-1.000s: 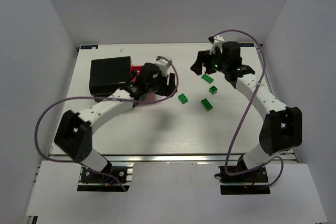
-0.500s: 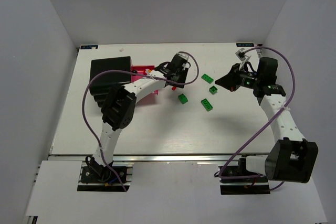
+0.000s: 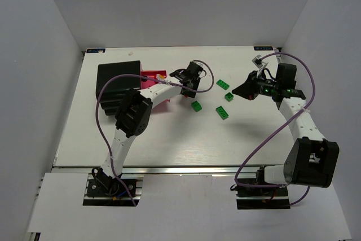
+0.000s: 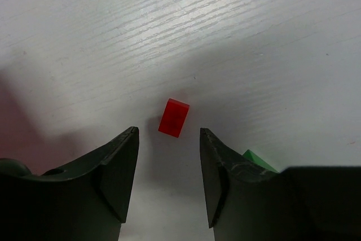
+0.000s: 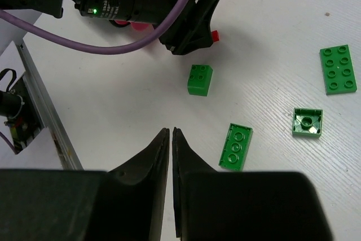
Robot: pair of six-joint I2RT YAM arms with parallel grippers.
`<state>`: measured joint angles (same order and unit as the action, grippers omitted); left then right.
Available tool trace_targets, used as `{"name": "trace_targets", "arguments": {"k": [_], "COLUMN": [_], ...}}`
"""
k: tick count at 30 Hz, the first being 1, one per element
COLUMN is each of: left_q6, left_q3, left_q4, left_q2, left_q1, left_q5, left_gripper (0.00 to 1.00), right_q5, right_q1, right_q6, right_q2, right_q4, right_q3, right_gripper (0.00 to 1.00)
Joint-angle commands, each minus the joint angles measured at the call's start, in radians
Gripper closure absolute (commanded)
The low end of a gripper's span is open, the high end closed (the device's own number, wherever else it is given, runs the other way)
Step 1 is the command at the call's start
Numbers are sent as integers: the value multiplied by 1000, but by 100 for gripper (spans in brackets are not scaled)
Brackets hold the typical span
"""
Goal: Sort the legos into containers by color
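A small red lego [image 4: 174, 117] lies on the white table just beyond the tips of my open left gripper [image 4: 169, 131], untouched. The top view shows that gripper [image 3: 186, 87] right of the pink container [image 3: 150, 77], which sits against the black container [image 3: 118, 79]. Several green legos lie loose: a square one [image 3: 196, 106] nearest the left gripper, two flat ones [image 3: 223, 112] [image 3: 223, 84] and a small one [image 3: 229, 96]. My right gripper [image 5: 170, 132] hovers above them, shut and empty, right of the group in the top view [image 3: 237, 90].
The left arm arches from its base over the black container's front. A purple cable [image 3: 98, 111] loops beside it. The right arm's cable [image 3: 265, 139] hangs over the table's right side. A metal rail [image 3: 180, 169] runs along the near edge.
The left gripper has moved down to just over the red lego, narrowing a little. The right gripper has swung right, away from the far green legos, and shut.
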<state>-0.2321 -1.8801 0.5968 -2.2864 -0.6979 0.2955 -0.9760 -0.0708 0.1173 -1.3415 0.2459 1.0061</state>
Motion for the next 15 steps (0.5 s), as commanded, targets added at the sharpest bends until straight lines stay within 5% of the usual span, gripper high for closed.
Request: {"name": "trace_targets", "arguments": {"k": [1, 8, 15], "left_q6": [13, 25, 25], "left_q3": [-34, -66, -91], "left_q4": [5, 15, 21], "left_q2": [-7, -53, -87], "left_q1": [0, 0, 9], "left_q5": [19, 11, 17], "left_gripper": [42, 44, 58], "right_q5": [-26, -26, -32], "right_q1": [-4, -4, -6], "right_q6": [30, 28, 24], "right_q2": [30, 25, 28], "right_q4": [-2, -5, -14], "right_q3": [29, 26, 20], "right_gripper": [88, 88, 88]}}
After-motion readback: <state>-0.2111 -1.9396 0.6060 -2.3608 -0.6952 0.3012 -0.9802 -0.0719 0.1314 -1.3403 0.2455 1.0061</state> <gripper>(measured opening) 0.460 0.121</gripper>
